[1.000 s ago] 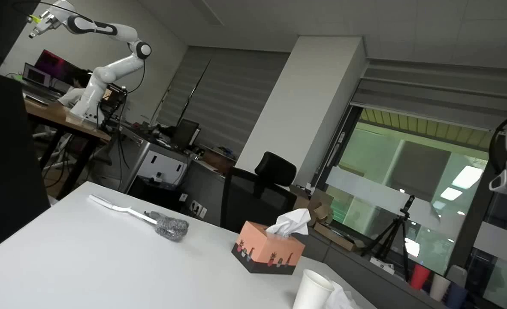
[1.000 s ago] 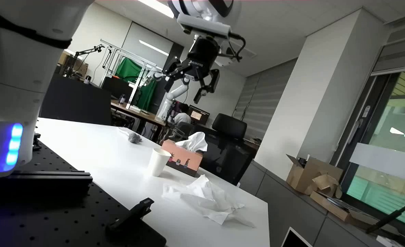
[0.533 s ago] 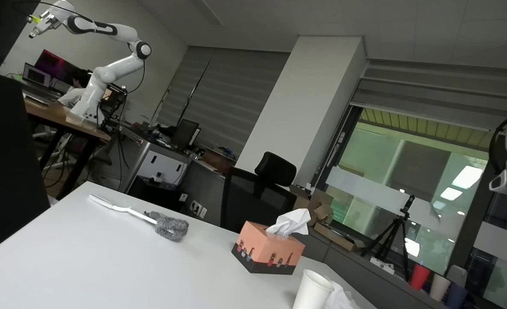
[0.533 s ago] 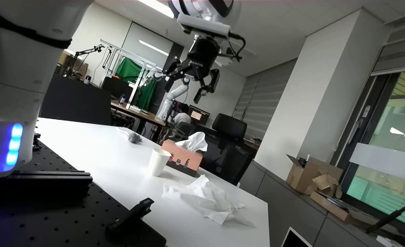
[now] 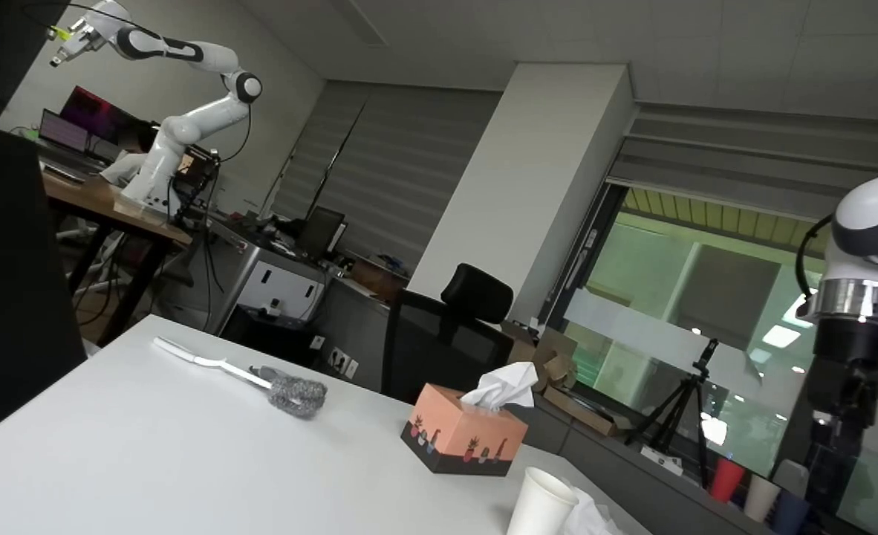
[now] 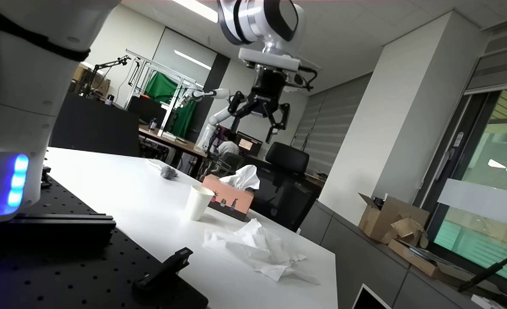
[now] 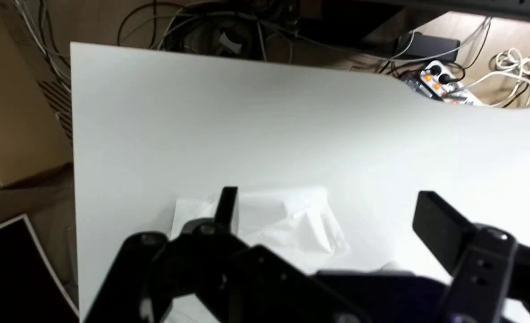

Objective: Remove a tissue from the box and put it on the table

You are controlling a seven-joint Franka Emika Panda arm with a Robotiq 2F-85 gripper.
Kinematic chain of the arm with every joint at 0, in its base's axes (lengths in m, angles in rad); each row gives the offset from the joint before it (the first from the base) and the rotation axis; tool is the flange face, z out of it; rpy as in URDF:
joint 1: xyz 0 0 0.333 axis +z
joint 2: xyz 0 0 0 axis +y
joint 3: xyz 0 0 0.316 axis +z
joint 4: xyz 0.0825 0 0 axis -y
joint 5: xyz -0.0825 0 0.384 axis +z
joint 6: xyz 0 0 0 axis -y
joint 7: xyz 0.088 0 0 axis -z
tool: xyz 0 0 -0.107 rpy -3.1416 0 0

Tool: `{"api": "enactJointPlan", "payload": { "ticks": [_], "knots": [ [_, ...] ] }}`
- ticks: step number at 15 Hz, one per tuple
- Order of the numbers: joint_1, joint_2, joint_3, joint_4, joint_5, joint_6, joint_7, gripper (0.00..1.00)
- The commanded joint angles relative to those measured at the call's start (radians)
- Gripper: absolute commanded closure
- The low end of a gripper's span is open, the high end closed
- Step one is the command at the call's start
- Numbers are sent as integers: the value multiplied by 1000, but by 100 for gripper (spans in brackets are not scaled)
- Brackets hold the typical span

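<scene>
The salmon-pink box with a dark base stands on the white table; it also shows in an exterior view. A white tissue sticks up from its top slot, also seen in an exterior view. Another crumpled white tissue lies spread on the table and shows below the fingers in the wrist view. My gripper is open and empty, high above the table, touching nothing. Its fingers are wide apart in the wrist view. The box is out of the wrist view.
A white paper cup stands beside the box, near the loose tissue. A grey duster with a white handle lies farther along the table. A black chair stands behind the table edge. A black clamp sits at the base plate's edge.
Between half a second ago and now, my arm and gripper have moved lower and to the right in an exterior view, and farther into the picture in both exterior views. The objects have not moved.
</scene>
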Motion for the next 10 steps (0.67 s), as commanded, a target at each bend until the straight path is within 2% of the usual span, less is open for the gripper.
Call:
{"api": "enactJointPlan", "payload": {
  "ticks": [1,4,7,8,10],
  "knots": [
    [19,247,18,207,75,102,62,0],
    [20,414,41,371,251,169,120,0],
    [2,544,83,551,413,142,143,0],
    [-6,453,86,412,354,189,102,0],
    [-10,522,103,500,393,177,117,0]
  ]
}}
